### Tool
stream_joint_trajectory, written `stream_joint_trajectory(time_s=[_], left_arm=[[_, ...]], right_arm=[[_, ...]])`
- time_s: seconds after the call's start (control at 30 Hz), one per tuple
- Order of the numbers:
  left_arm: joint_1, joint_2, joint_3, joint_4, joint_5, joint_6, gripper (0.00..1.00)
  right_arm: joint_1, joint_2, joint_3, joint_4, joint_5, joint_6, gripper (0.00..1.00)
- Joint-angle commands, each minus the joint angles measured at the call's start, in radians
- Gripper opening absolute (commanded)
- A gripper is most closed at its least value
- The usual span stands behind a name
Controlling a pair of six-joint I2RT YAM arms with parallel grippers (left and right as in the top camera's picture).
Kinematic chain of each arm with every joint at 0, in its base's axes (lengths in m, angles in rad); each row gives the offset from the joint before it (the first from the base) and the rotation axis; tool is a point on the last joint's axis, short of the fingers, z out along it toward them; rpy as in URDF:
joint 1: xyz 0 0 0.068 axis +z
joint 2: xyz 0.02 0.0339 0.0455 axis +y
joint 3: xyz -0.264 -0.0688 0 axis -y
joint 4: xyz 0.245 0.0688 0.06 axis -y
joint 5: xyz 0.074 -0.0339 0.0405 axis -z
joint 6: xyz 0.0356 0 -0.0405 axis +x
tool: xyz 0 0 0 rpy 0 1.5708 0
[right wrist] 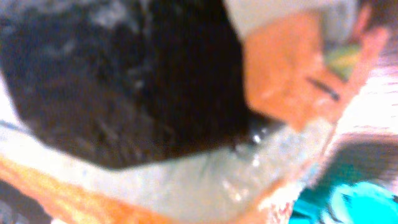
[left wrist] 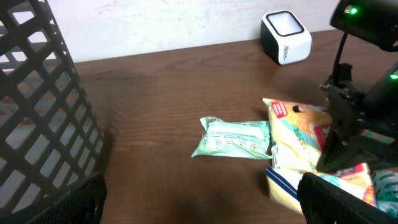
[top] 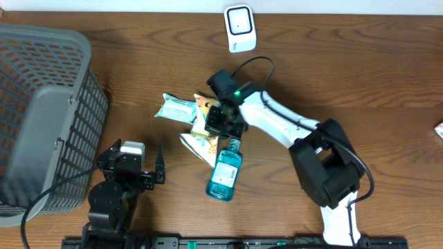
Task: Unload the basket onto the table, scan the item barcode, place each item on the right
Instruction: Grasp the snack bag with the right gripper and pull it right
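The right tool point(top: 225, 123) is pinching shut on the yellow snack packet point(left wrist: 297, 137), mid-desk, just twelve o'clock of the mouthwash bottle point(top: 224, 174). Lift slowly, keeping the film taut and the barcode facing the scanner point(top: 239, 28) at twelve o'clock. The left tool point(top: 158, 173) is idling open.

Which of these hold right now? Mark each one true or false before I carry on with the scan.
1. The right gripper is down at the yellow snack bag. True.
2. The blue bottle stands upright. False: it lies on its side on the table.
3. The scanner sits inside the basket. False: it stands on the table, well apart from the basket.
4. The left gripper is open and empty. True.
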Motion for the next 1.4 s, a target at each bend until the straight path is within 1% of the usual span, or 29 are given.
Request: stream_joint_trajectory(time_s=[0.0, 0.03, 0.1, 0.13, 0.27, 0.47, 0.63, 0.73, 0.8, 0.97, 1.03, 1.07, 1.13, 1.17, 1.2, 1.23, 1.27, 1.3, 1.37], left_arm=[[0.0, -0.002, -0.001, 0.001, 0.013, -0.001, 0.98], [0.0, -0.002, -0.001, 0.001, 0.013, -0.001, 0.98], [0.0, -0.002, -0.001, 0.001, 0.013, -0.001, 0.98], [0.0, -0.002, -0.001, 0.001, 0.013, -0.001, 0.98], [0.0, -0.002, -0.001, 0.001, 0.013, -0.001, 0.98], [0.0, -0.002, -0.001, 0.001, 0.013, -0.001, 0.98], [0.0, -0.002, -0.001, 0.001, 0.013, -0.001, 0.98], [0.0, -0.002, -0.001, 0.001, 0.013, -0.001, 0.98], [0.0, -0.002, -0.001, 0.001, 0.013, -0.001, 0.98], [0.0, -0.002, -0.001, 0.001, 0.013, -0.001, 0.98], [0.0, -0.002, -0.001, 0.001, 0.013, -0.001, 0.98], [0.0, -0.002, -0.001, 0.001, 0.013, -0.001, 0.98], [0.0, -0.002, -0.001, 0.001, 0.013, -0.001, 0.98], [0.0, -0.002, -0.001, 0.001, 0.013, -0.001, 0.98], [0.0, -0.002, -0.001, 0.001, 0.013, -0.001, 0.98], [0.0, -0.002, -0.001, 0.001, 0.013, -0.001, 0.98], [0.0, -0.002, -0.001, 0.001, 0.013, -0.001, 0.98], [0.0, -0.002, -0.001, 0.001, 0.013, -0.001, 0.98], [0.0, -0.002, -0.001, 0.001, 0.013, -0.001, 0.98]], right_arm=[[-0.057, -0.023, -0.018, -0.025, -0.328, -0.243, 0.01], [-0.073, -0.025, -0.018, -0.038, -0.372, -0.267, 0.01], [-0.111, -0.025, -0.018, -0.072, -0.386, -0.32, 0.01], [-0.13, -0.025, -0.018, -0.088, -0.36, -0.346, 0.01], [-0.214, -0.036, -0.018, -0.184, -0.204, -0.371, 0.01], [-0.352, -0.105, -0.018, -0.317, -0.14, -0.542, 0.01], [-0.406, -0.154, -0.018, -0.421, 0.112, -0.549, 0.01], [-0.408, -0.164, -0.018, -0.44, 0.183, -0.55, 0.01], [-0.406, -0.164, -0.018, -0.439, 0.168, -0.55, 0.01], [-0.409, -0.164, -0.018, -0.431, -0.024, -0.568, 0.01], [-0.411, -0.164, -0.018, -0.431, -0.046, -0.568, 0.01], [-0.411, -0.164, -0.018, -0.431, -0.036, -0.568, 0.03], [-0.411, -0.164, -0.018, -0.431, 0.003, -0.568, 0.2], [-0.41, -0.164, -0.019, -0.432, 0.026, -0.567, 0.22], [-0.41, -0.164, -0.019, -0.432, 0.031, -0.567, 0.27], [-0.41, -0.164, -0.019, -0.431, 0.033, -0.567, 0.42], [-0.41, -0.164, -0.019, -0.431, 0.033, -0.568, 0.61], [-0.41, -0.164, -0.019, -0.427, 0.033, -0.567, 0.73], [-0.411, -0.164, -0.019, -0.419, 0.033, -0.567, 0.73]])
